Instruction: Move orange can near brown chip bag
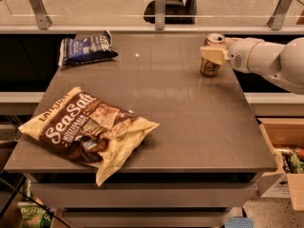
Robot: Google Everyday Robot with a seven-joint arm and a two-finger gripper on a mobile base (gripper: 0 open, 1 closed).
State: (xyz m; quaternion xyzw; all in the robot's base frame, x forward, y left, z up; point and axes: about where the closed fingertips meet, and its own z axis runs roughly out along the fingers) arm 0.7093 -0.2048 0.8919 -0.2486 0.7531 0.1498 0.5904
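The orange can [209,66] stands upright at the far right of the table, near its back edge. My gripper [212,54] reaches in from the right on a white arm and sits at the can's upper half, covering part of its front. The brown chip bag [85,127] lies flat at the front left of the table, far from the can, with white "Sea Salt" lettering.
A dark blue chip bag [85,48] lies at the table's back left. The grey table [190,122] has a railing with metal posts [160,6] behind it. An open cardboard box [285,151] stands on the floor to the right.
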